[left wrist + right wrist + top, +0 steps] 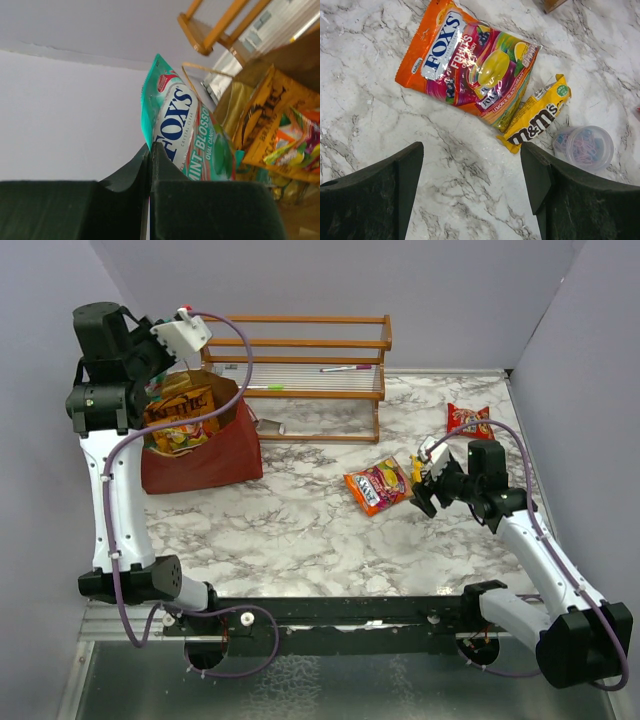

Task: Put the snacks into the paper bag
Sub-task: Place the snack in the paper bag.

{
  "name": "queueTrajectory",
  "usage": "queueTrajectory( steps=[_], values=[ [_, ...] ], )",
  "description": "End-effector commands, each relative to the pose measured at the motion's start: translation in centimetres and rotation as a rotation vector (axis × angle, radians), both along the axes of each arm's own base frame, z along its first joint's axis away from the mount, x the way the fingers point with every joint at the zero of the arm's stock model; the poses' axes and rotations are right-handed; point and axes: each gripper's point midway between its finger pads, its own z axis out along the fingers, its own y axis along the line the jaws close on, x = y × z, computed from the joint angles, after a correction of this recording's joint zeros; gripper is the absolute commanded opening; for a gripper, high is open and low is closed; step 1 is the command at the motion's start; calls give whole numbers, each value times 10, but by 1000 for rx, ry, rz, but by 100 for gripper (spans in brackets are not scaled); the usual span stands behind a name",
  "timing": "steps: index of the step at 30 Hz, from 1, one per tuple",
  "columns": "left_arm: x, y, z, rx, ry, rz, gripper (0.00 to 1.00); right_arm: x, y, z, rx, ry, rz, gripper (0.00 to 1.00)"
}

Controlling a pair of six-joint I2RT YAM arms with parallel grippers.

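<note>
My left gripper [150, 150] is shut on the edge of a teal Fox's mint packet [185, 125] and holds it over the open red paper bag [205, 460]. In the top view this gripper [158, 382] is at the bag's far left rim. Inside the bag are the orange Kettle chips bag [270, 115] and colourful small packs [295, 145]. My right gripper [470, 165] is open and empty above the marble, just short of an orange Fox's fruits packet [470, 65] and a yellow M&M's pack [537, 117]. A red packet [467, 418] lies far right.
A wooden slatted rack [300, 360] stands behind the bag, with pens on it. A small translucent cup [585, 147] of clips sits right of the M&M's pack. Grey walls close the left, back and right sides.
</note>
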Motion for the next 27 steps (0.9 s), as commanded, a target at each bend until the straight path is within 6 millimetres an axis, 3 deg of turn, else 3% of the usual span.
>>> queueTrajectory(
  steps=[1, 6, 15, 27],
  values=[
    [-5, -3, -16, 46, 81, -185, 0, -2, 5, -4, 3, 9, 33, 79],
    [1, 11, -48, 85, 163, -267, 0, -2, 5, -8, -1, 21, 34, 79],
    [9, 11, -87, 101, 265, -391, 0, -1, 4, -12, -9, 36, 28, 80],
    [25, 25, -120, 87, 345, -432, 0, 1, 1, -18, -22, 52, 10, 80]
  ],
)
